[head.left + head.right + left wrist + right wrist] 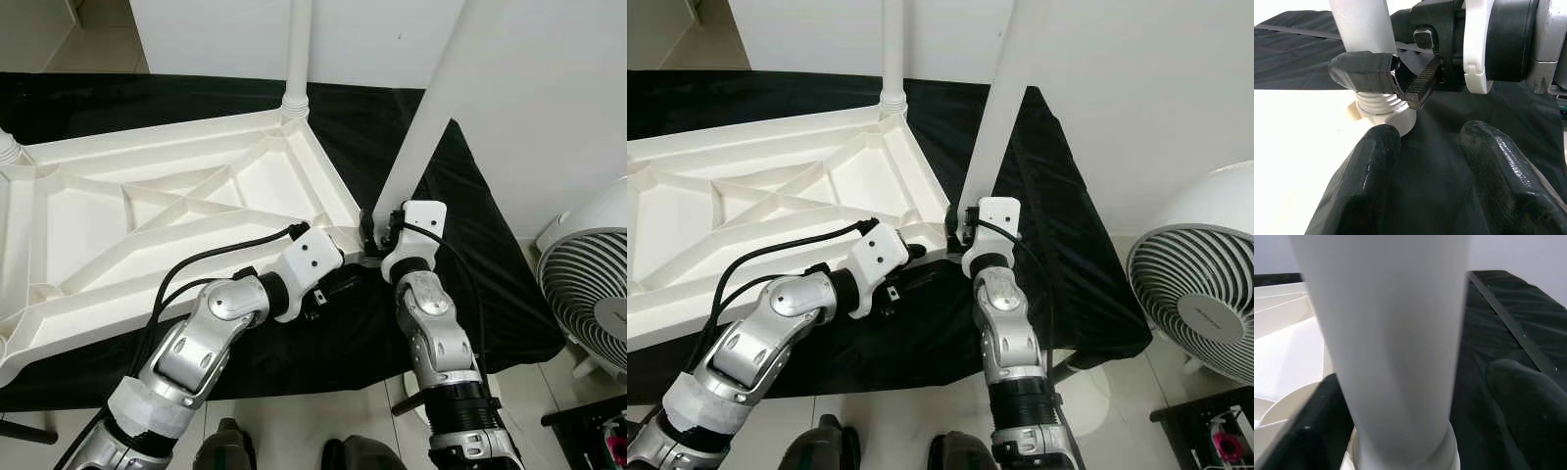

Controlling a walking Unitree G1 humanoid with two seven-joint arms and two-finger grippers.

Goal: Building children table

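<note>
A white plastic table top (147,220) lies upside down on a black cloth (480,264), its ribbed underside facing up. One white leg (298,49) stands upright in the far corner socket. A second white leg (431,108) leans over the near right corner, its threaded foot (1382,105) at the socket. My right gripper (376,233) is open around this leg just above the foot. My left gripper (341,286) hovers open beside the same corner, low over the cloth, its fingers (1376,161) empty.
A white floor fan (588,289) stands on the tiles to the right, close to my right arm. A white wall (549,88) rises behind the cloth. My feet (225,446) stand at the cloth's near edge.
</note>
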